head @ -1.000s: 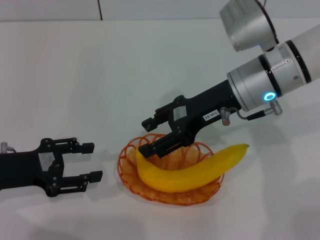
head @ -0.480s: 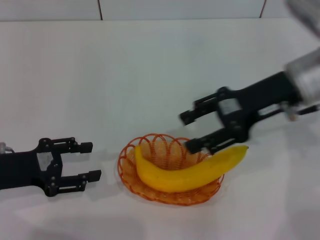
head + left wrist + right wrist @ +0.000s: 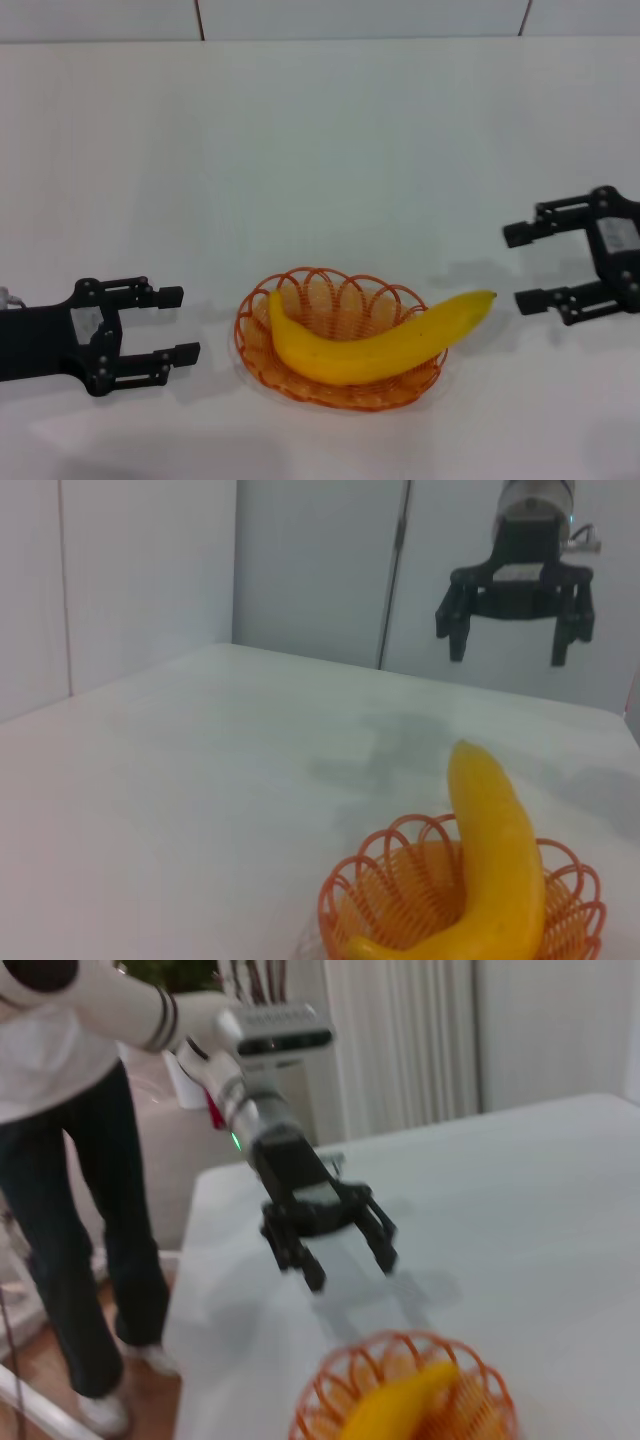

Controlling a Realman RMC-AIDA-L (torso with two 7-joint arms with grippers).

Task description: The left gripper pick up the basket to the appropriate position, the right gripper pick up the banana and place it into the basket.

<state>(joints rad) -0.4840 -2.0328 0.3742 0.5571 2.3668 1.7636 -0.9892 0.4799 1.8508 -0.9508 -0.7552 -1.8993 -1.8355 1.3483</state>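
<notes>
The left gripper (image 3: 165, 323), a black two-finger claw on a flat black arm, rests low over the white worktop (image 3: 330, 140) with its fingers apart and empty, and just beyond its fingertips sits the shallow oval basket of orange wire loops (image 3: 338, 338), the smooth curved yellow banana (image 3: 375, 340) lying across it with its dark tip jutting over the rim. The right gripper (image 3: 545, 266), a black claw with a white label, hangs past that tip, clear of the fruit, fingers spread and holding nothing. Since the banana overhangs the rim, a knock against the tip or basket could tip it out onto the worktop.
</notes>
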